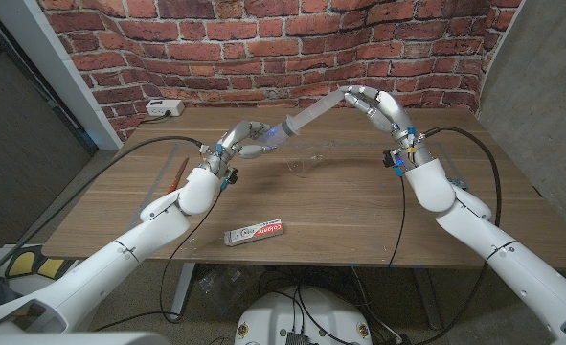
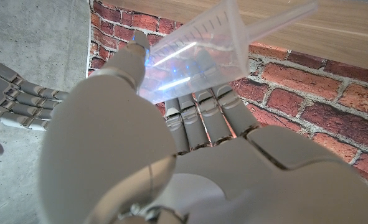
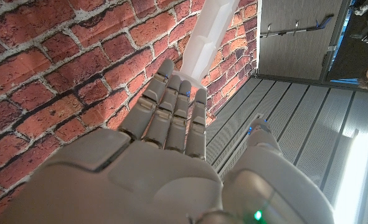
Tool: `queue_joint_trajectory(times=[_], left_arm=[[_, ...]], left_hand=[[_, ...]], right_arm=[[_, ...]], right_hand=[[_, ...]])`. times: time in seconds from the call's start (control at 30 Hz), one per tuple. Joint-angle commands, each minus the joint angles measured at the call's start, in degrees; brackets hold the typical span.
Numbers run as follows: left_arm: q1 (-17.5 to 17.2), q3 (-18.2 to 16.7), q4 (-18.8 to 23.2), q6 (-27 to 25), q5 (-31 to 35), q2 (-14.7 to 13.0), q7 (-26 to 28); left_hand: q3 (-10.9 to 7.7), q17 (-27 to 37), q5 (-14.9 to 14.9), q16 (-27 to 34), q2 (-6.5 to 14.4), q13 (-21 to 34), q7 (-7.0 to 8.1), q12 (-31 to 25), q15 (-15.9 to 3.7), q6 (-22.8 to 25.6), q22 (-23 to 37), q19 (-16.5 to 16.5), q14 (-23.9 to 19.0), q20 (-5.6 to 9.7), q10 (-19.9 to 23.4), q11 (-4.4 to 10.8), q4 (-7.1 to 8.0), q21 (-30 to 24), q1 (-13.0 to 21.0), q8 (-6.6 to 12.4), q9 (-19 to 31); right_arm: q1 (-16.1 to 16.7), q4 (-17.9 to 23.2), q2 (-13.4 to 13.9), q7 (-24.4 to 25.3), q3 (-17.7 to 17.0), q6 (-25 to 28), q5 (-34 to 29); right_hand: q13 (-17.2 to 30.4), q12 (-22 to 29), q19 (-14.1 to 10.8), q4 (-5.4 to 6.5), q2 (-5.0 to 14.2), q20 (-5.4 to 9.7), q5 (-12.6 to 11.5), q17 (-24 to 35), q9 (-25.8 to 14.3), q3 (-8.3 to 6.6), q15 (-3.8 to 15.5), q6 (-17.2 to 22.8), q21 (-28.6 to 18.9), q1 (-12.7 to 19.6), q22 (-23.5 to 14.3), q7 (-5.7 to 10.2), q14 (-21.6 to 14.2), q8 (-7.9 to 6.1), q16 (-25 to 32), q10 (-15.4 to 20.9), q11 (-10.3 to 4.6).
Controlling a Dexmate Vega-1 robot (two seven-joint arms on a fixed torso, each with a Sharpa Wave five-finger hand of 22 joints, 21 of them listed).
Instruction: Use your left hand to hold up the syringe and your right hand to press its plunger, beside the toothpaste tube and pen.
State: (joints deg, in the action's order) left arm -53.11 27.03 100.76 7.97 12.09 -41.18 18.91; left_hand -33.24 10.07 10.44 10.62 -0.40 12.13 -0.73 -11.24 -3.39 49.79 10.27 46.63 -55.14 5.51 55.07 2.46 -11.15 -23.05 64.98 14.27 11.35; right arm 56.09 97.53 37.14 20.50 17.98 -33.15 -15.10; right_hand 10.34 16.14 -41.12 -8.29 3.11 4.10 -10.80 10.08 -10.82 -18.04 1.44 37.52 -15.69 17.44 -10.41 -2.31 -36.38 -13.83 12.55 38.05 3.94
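Half the job looks done to me, and the second half is under way. My left hand (image 1: 237,144) grips the syringe (image 1: 297,122) by its barrel end and holds it up off the table (image 1: 359,206), tilted so the long plunger (image 1: 319,106) runs up and away toward my right hand (image 1: 376,107). In the left wrist view the clear graduated barrel sits clamped between my thumb and the curled fingers (image 2: 199,115). My right hand is raised at the far tip of the plunger; its fingers (image 3: 171,109) lie close together and only part open, with the plunger's white end just at their tips. I judge they touch it, but I cannot tell whether they push yet.

Most of the plunger stands out of the barrel, so the pressing itself is largely left to do. The toothpaste tube (image 1: 254,233) lies flat on the table below the syringe, nearer my body, well apart from it. The pen (image 1: 180,172) lies on the table near the syringe, just outside my left wrist.
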Motion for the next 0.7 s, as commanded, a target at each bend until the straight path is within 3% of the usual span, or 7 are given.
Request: queue_joint_trajectory(times=[0.03, 0.23, 0.7], left_arm=[[-0.2, -0.3, 0.0, 0.8, 0.1, -0.1, 0.4], [-0.4, -0.6, -0.5, 1.8, -0.2, 0.5, 1.4], [-0.9, -1.0, -0.2, 2.2, 0.0, 0.6, 1.9]], left_hand=[[-3.26, 0.2, 0.3, 0.4, 4.1, 0.1, 2.09, -0.2, -7.70, 11.8, 0.2, 0.1, -5.1, -0.12, 5.7, 5.06, 3.04, -0.5, 2.3, -0.01, 0.3], [-3.33, 0.2, 0.3, 0.4, 4.1, 0.1, 2.11, -0.3, -7.71, 11.9, 0.2, 0.1, -5.2, -0.08, 5.8, 5.20, 3.04, -0.5, 2.2, -0.04, 0.3], [-3.43, 0.2, 0.3, 0.4, 4.0, 0.1, 2.23, -0.3, -7.83, 12.0, 0.2, 0.3, -5.3, -0.04, 5.9, 5.34, 3.04, -0.6, 2.1, -0.14, 0.3]], right_arm=[[0.2, 0.2, 0.3, -1.3, 0.4, 0.1, 1.3], [0.2, 0.5, 0.7, -2.9, 0.8, 0.1, 2.6], [-0.1, 1.4, 1.3, -5.2, 1.5, 1.1, 3.3]], right_hand=[[0.2, 0.1, -1.1, -0.08, -0.24, 0.85, 0.2, 0.2, -0.3, -0.35, 0.11, 0.5, -0.5, 0.8, -0.1, -0.10, -0.7, -0.09, 0.2, 0.7, -0.07], [0.2, 0.3, -2.3, -0.07, -0.19, 1.02, 0.2, 0.2, -0.3, -0.47, 0.29, 1.6, -0.7, 1.0, -0.1, -0.11, -2.0, -0.18, 0.2, 2.0, -0.33], [0.2, 0.0, -2.3, -0.11, -0.14, 0.94, 0.2, 0.2, -0.3, -0.59, 0.19, 1.8, -0.5, 1.2, -0.1, -0.42, -2.0, 0.00, -0.2, 1.9, -0.17]])
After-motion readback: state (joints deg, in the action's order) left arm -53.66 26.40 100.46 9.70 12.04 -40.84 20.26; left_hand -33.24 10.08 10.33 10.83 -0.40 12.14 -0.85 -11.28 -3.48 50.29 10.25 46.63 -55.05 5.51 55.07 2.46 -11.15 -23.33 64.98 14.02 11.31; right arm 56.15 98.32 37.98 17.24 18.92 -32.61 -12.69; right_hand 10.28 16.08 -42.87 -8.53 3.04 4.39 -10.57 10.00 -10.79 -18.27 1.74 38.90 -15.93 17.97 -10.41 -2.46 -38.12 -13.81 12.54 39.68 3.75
